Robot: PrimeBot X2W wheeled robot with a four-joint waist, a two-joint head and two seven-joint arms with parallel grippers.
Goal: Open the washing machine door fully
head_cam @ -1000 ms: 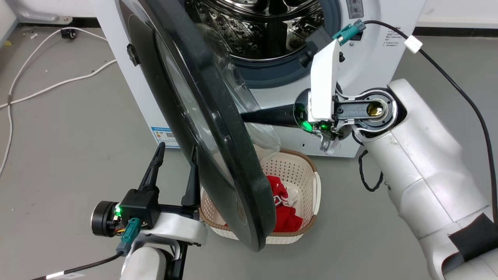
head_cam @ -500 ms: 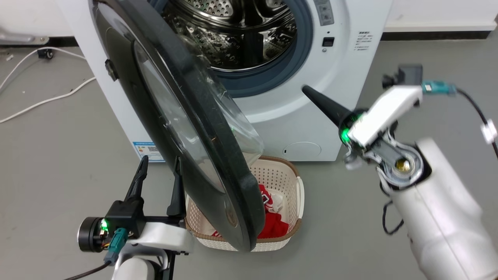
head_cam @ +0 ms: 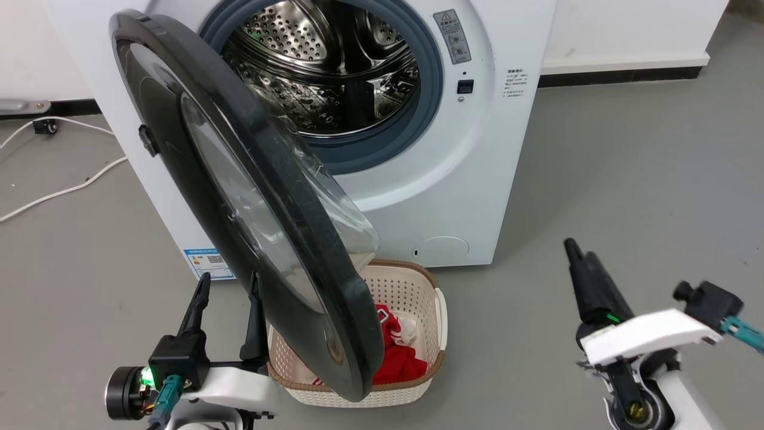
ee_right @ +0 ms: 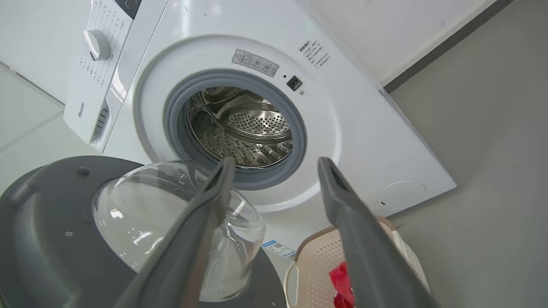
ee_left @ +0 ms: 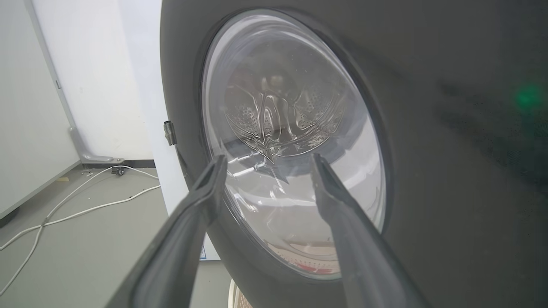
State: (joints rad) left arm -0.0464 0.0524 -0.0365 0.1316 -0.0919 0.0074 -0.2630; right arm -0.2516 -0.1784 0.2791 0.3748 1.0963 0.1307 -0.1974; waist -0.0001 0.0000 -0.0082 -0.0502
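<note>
Door (head_cam: 239,197) stands half-open just beside the left claw (head_cam: 230,279), whose fingers gape empty.

My dark fingers (head_cam: 197,304) are facing a glossy black door (head_cam: 245,203) on a white washer (head_cam: 453,179); a cream perforated basket (head_cam: 412,286) is holding red cloth (head_cam: 400,364).

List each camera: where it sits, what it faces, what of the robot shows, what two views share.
Head view: on the head, facing down at the washing machine, its open door and a basket; both arms' jaws show.
Left wrist view: on left wrist, facing the door's outer glass between open jaws.
Right wrist view: on right wrist, facing the drum between open jaws.
Shared: both wrist views catch the door, from opposite sides.
</note>
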